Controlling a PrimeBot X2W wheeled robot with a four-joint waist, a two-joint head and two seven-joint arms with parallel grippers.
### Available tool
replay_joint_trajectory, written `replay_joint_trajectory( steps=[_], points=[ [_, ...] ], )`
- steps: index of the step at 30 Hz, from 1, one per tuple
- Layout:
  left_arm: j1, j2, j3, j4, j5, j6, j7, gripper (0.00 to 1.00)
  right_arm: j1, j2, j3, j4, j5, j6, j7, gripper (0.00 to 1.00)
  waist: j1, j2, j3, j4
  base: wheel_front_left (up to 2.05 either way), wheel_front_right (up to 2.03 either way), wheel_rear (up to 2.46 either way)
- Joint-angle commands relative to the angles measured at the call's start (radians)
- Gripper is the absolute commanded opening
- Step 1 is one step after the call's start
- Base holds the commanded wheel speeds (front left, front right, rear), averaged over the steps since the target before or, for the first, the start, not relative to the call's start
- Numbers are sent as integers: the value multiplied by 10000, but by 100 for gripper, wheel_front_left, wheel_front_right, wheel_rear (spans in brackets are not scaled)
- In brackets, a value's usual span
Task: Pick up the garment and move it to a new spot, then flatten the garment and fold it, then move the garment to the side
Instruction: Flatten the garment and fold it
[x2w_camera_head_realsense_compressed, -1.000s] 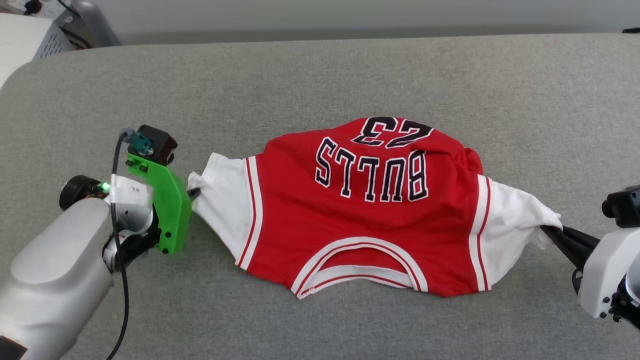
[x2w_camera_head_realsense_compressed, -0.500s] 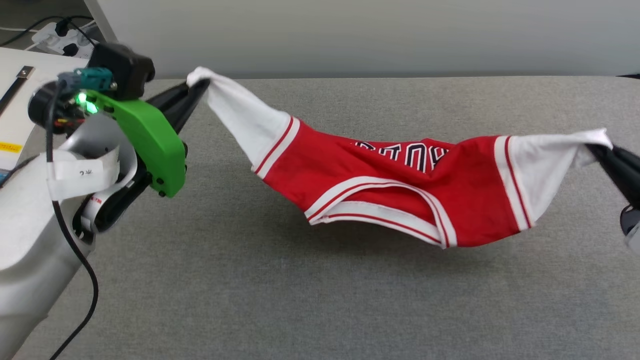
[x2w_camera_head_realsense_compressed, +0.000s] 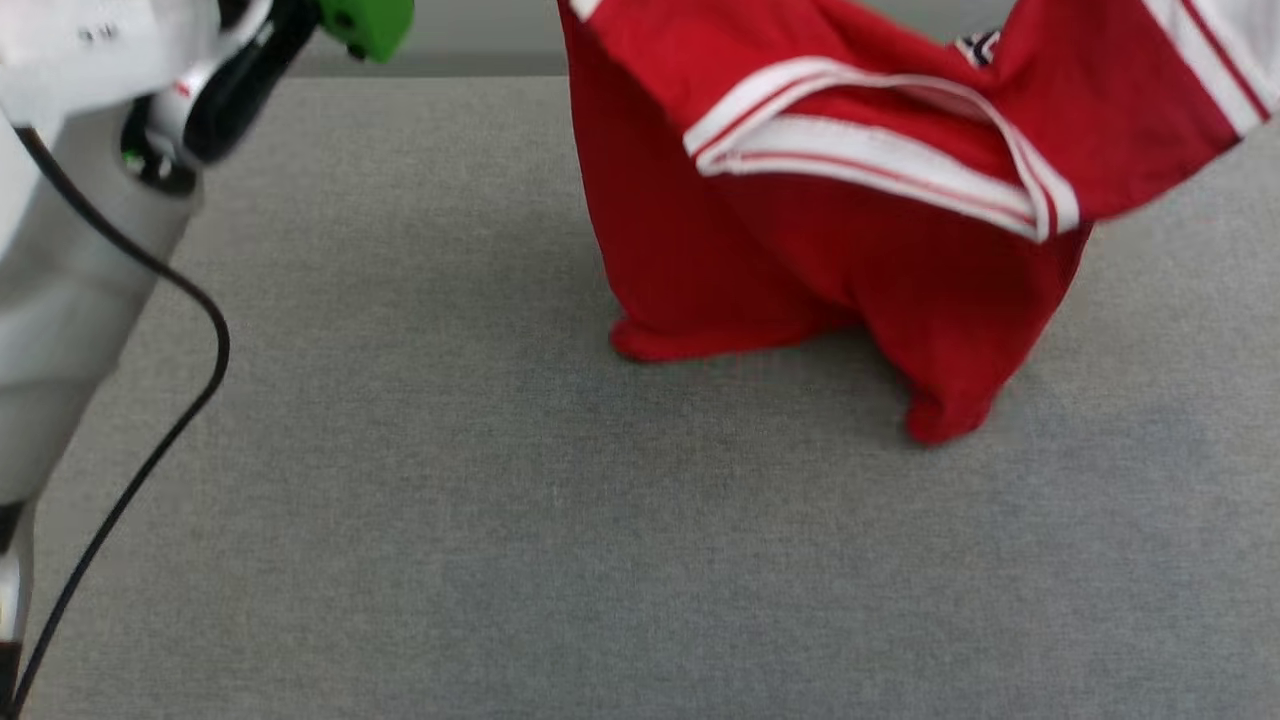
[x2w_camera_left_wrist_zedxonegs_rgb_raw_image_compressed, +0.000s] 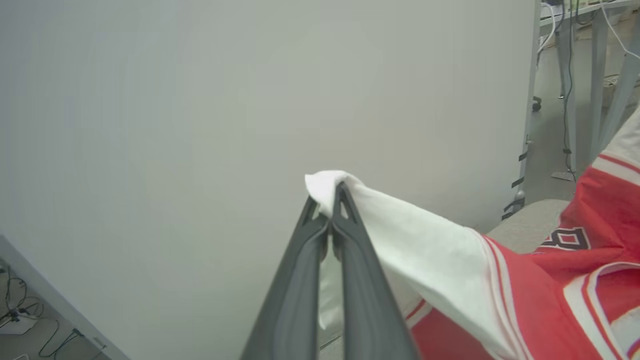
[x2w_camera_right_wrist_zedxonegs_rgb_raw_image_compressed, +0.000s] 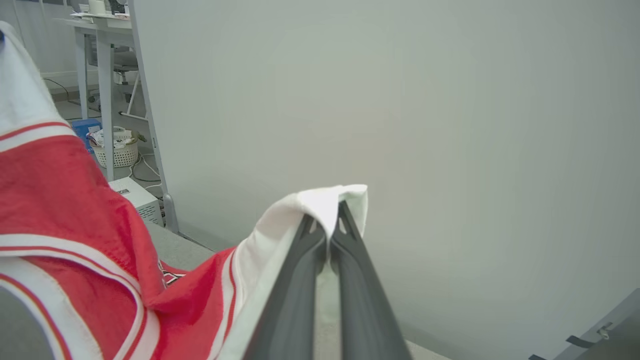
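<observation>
The red garment (x2w_camera_head_realsense_compressed: 800, 220) hangs in the air above the grey table (x2w_camera_head_realsense_compressed: 400, 500), its white-trimmed collar facing me and its lower hem just touching the surface. In the left wrist view my left gripper (x2w_camera_left_wrist_zedxonegs_rgb_raw_image_compressed: 330, 200) is shut on the tip of one white sleeve (x2w_camera_left_wrist_zedxonegs_rgb_raw_image_compressed: 425, 250). My right gripper (x2w_camera_right_wrist_zedxonegs_rgb_raw_image_compressed: 330, 217) pinches the other white sleeve (x2w_camera_right_wrist_zedxonegs_rgb_raw_image_compressed: 280, 225) in the right wrist view. The garment (x2w_camera_left_wrist_zedxonegs_rgb_raw_image_compressed: 575, 280) sags between the two grips, part of its black lettering showing. My left arm (x2w_camera_head_realsense_compressed: 90, 200) with its green bracket rises at the head view's upper left.
A black cable (x2w_camera_head_realsense_compressed: 150, 440) hangs from the left arm over the table. A pale wall (x2w_camera_left_wrist_zedxonegs_rgb_raw_image_compressed: 200, 125) stands behind the table. Beyond it are desk legs (x2w_camera_right_wrist_zedxonegs_rgb_raw_image_compressed: 105, 100), a white basket (x2w_camera_right_wrist_zedxonegs_rgb_raw_image_compressed: 117, 152) and a white box (x2w_camera_right_wrist_zedxonegs_rgb_raw_image_compressed: 137, 197).
Both grippers have lifted the garment from lying flat to hanging high, with only its hem near the table. The head camera has shifted as well.
</observation>
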Motion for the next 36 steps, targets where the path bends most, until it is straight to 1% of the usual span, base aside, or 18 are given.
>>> replay_joint_trajectory(
  steps=[1,4,10,15,20,21,22,23,26,27,31,36],
  points=[
    [-696,-226,131,374,176,-83,-127,0,-839,143,228,293,-202,-7,49,0,0,0,852,-135,0,0,0],
    [-1903,-577,220,1282,498,-177,-338,0,-2426,419,650,1004,-441,-7,31,0,0,0,1257,-195,0,0,0],
    [-4058,-1261,624,3110,666,-337,-979,0,-5300,931,1538,2629,-911,-7,-218,0,0,0,1801,-294,0,0,0],
    [-5355,-1437,812,4401,812,-471,-1445,0,-7217,1290,2089,4096,-1237,-7,-711,0,0,0,2125,-351,0,0,0],
    [-5895,-1517,826,5324,863,-617,-1894,0,-8274,1653,2637,5355,-1255,-7,-1213,0,0,0,2392,-352,0,0,0],
    [-5879,-1576,827,5670,796,-687,-2138,0,-8419,1734,2958,5744,-1190,-7,-1447,0,0,0,2499,-323,0,0,0],
    [-5817,-1588,798,5795,770,-723,-2214,0,-8414,1777,3049,5883,-1112,-7,-1569,0,0,0,2532,-318,0,0,0],
    [-5441,-1620,725,6170,644,-814,-2556,0,-8181,1873,3453,6299,-880,-7,-2007,0,0,0,2604,-320,0,0,0],
    [-4791,-1521,575,6463,645,-863,-2976,0,-7655,1973,3961,6569,-662,-7,-2529,0,0,0,2530,-372,0,0,0],
    [-3748,-1478,538,6684,406,-903,-3470,0,-6866,2125,4378,6783,-233,-7,-3171,0,0,0,2258,-401,0,0,0],
    [-2224,-1260,553,6688,98,-928,-4053,0,-5738,2150,4830,6874,294,-7,-3885,0,0,0,1780,-420,0,0,0],
    [-56,-1034,617,6378,-283,-877,-4420,0,-4087,1994,5359,6805,768,-7,-4582,0,0,0,994,-334,0,0,0]
  ],
)
